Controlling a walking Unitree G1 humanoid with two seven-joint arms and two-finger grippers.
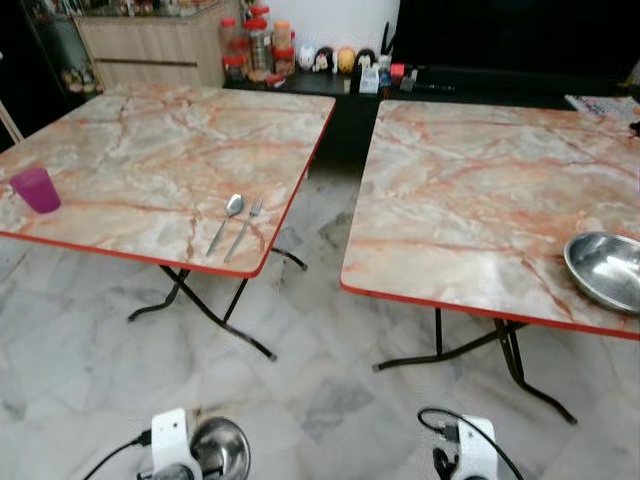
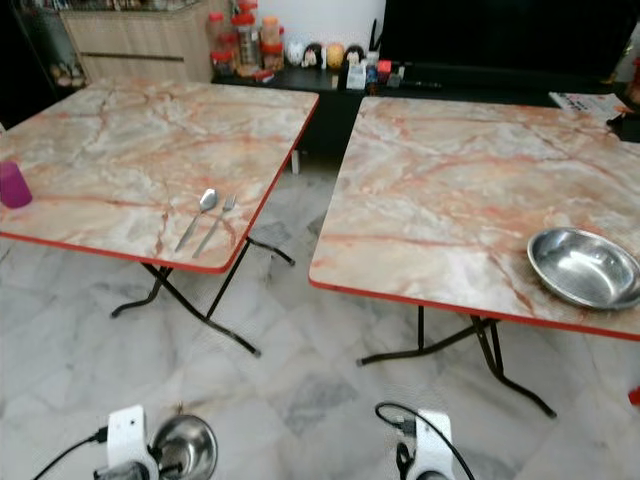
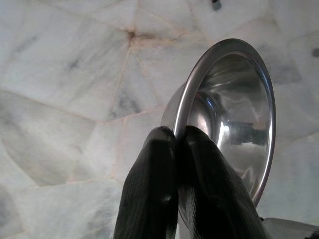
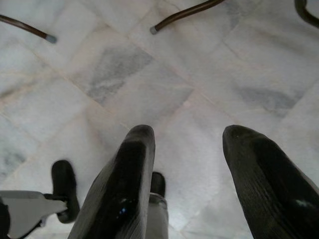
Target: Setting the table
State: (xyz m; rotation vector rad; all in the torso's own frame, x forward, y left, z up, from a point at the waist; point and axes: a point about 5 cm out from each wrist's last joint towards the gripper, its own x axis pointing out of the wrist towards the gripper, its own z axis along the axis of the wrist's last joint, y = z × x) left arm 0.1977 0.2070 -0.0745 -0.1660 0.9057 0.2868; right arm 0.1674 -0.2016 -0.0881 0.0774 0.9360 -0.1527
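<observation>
My left gripper point(image 3: 179, 137) is shut on the rim of a small steel bowl point(image 3: 234, 114), held low over the marble floor; the bowl point(image 1: 220, 448) shows at the bottom of the left eye view. My right gripper point(image 4: 189, 134) hangs open above the floor, holding nothing. On the left table point(image 1: 150, 130) lie a spoon point(image 1: 228, 218) and a fork point(image 1: 246, 226) side by side near the front edge, and a purple cup point(image 1: 36, 189) stands at its left edge. A second steel bowl point(image 1: 606, 268) rests at the front right of the right table point(image 1: 470, 190).
A gap of floor point(image 1: 325, 220) runs between the two folding tables, whose black legs point(image 1: 205, 315) splay outward. A dark cabinet point(image 1: 420, 85) with jars and small items stands behind, and a wooden cupboard point(image 1: 150, 45) at back left.
</observation>
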